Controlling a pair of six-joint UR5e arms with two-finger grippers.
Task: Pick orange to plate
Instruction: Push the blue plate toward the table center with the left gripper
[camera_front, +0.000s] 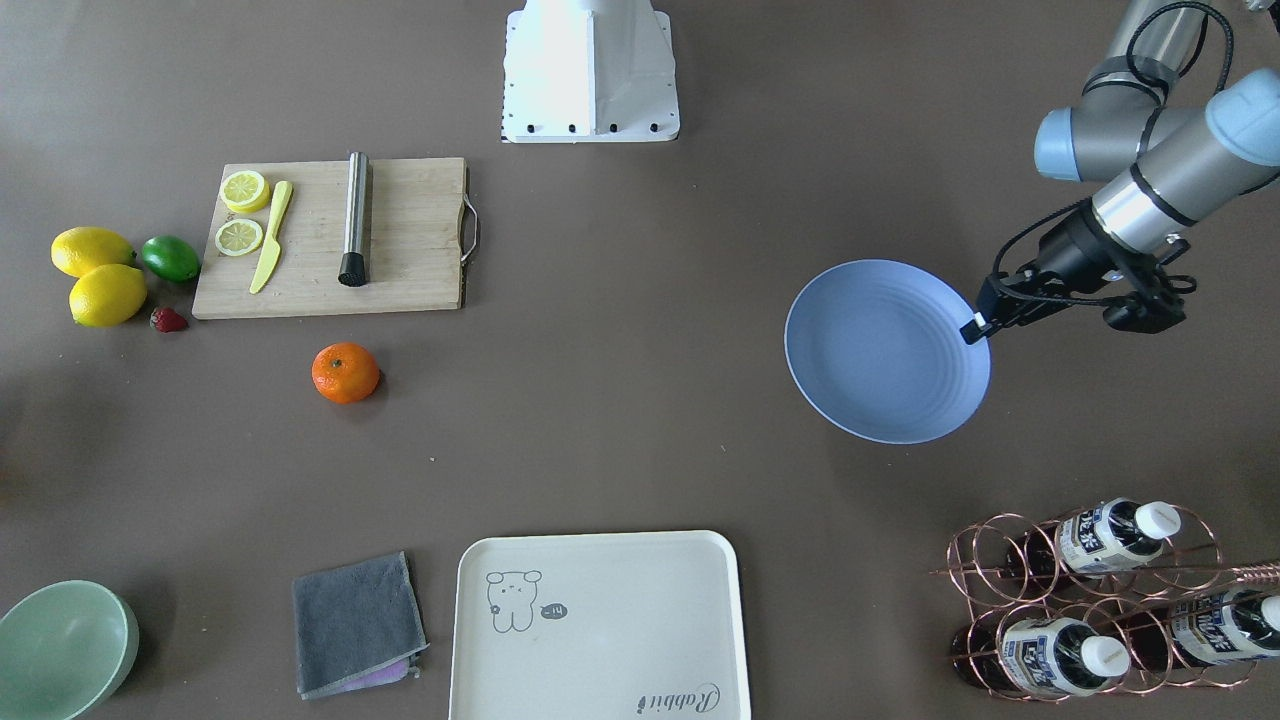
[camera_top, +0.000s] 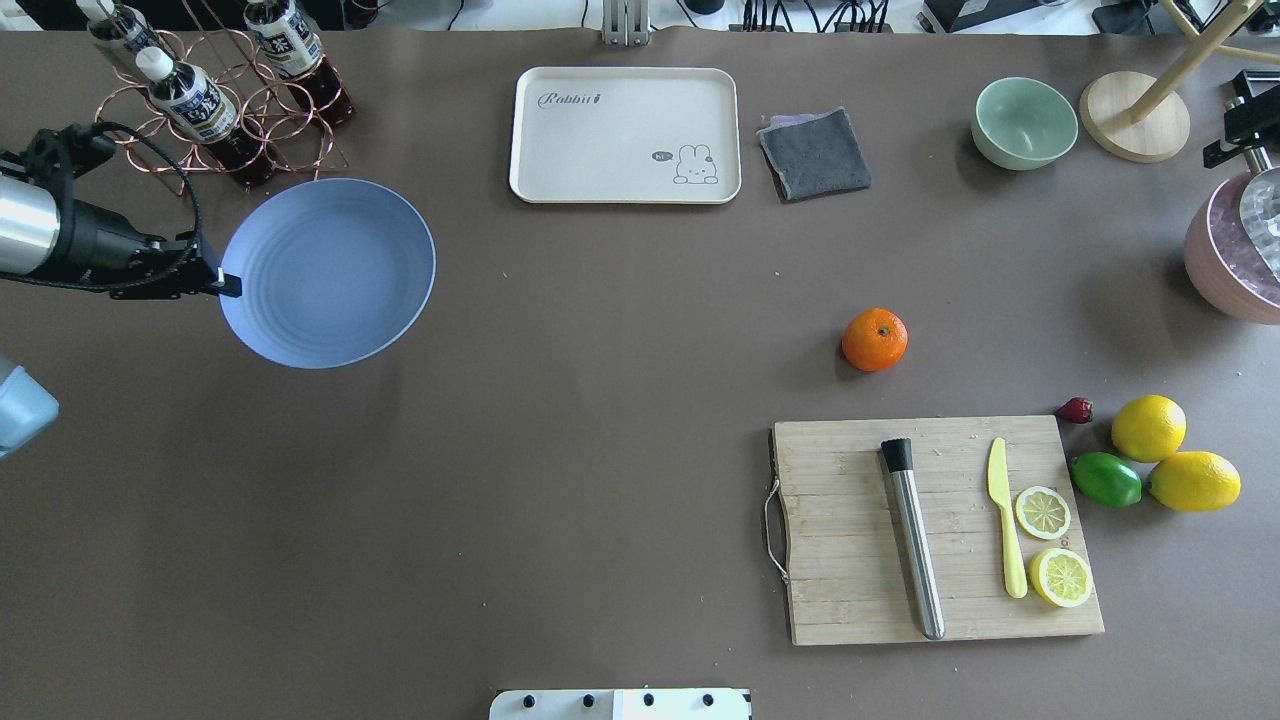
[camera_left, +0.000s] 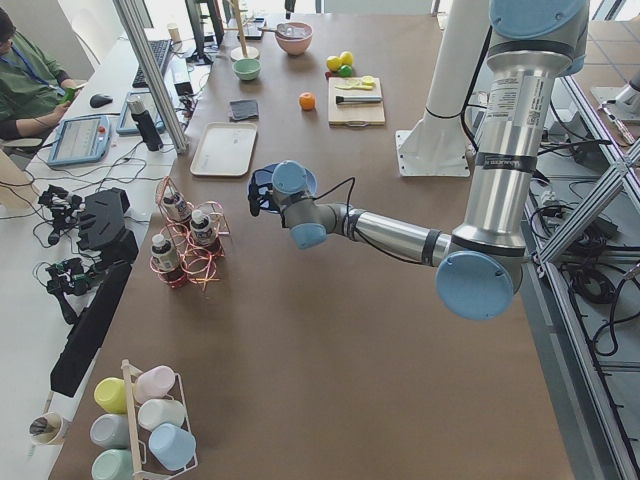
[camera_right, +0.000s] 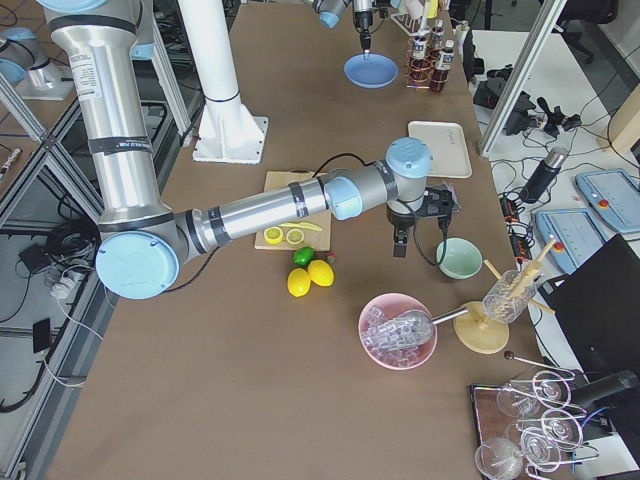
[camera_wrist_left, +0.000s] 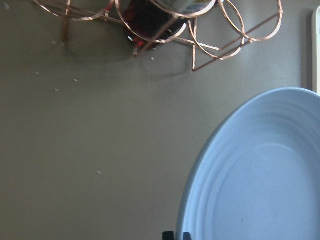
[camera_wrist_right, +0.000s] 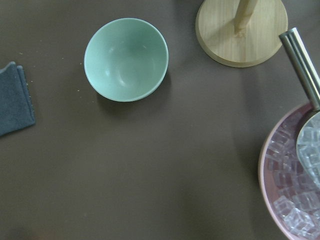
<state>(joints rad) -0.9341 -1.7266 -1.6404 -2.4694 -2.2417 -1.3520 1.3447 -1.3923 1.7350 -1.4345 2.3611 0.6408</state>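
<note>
Orange (camera_top: 874, 339), a small round bright fruit, sits on brown table (camera_top: 600, 450) near wooden cutting board (camera_top: 840, 520), well apart from round pale-blue ridged plate (camera_top: 330, 270). We note left gripper (camera_front: 975, 327) jaws pinched narrow on the plate rim. Right gripper (camera_right: 399, 250) hangs near mint-green bowl (camera_right: 458, 258); its jaws we cannot tell.

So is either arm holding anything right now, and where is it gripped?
The left gripper pinches the plate by its rim. Whether the right gripper holds anything cannot be told.
</note>
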